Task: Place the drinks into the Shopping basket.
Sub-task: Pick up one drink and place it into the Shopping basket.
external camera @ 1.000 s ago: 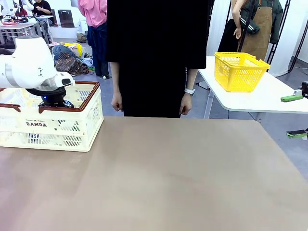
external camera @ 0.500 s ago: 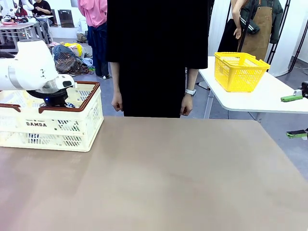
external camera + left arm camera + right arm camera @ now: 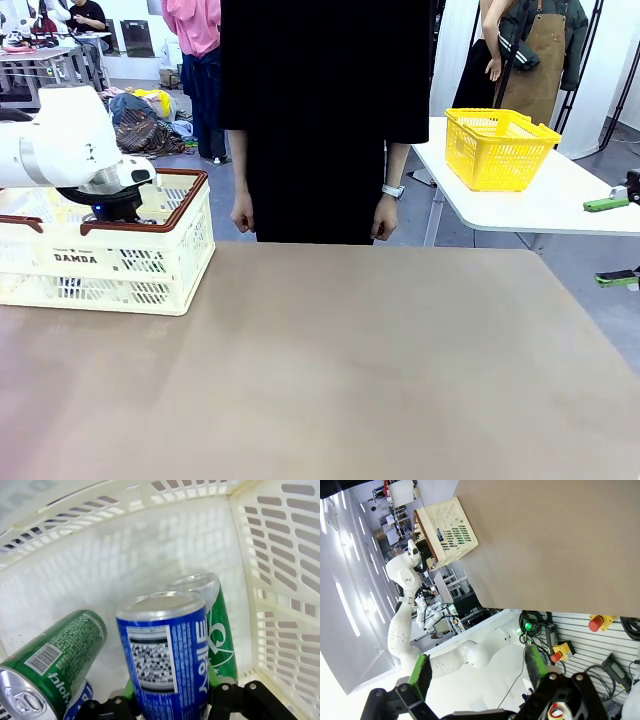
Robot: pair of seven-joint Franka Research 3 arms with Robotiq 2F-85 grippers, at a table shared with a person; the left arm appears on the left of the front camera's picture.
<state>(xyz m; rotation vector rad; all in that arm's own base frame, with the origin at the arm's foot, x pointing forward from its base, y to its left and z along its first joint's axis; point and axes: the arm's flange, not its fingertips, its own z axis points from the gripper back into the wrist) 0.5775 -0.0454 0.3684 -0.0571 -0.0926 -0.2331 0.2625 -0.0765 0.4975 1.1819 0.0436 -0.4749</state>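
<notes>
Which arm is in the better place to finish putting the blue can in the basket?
The left. Its gripper is already inside the Shopping basket, with the blue can between its fingers. The right gripper is empty and far off.

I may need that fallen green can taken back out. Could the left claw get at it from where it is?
Probably yes. The left claw is already down inside the Shopping basket, and the green can lying on its side is just beside it, top exposed. The upright blue can between its fingers must be released first.

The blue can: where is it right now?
In the left wrist view, the blue can stands inside the basket between the left gripper fingers, a green can right behind it.
</notes>
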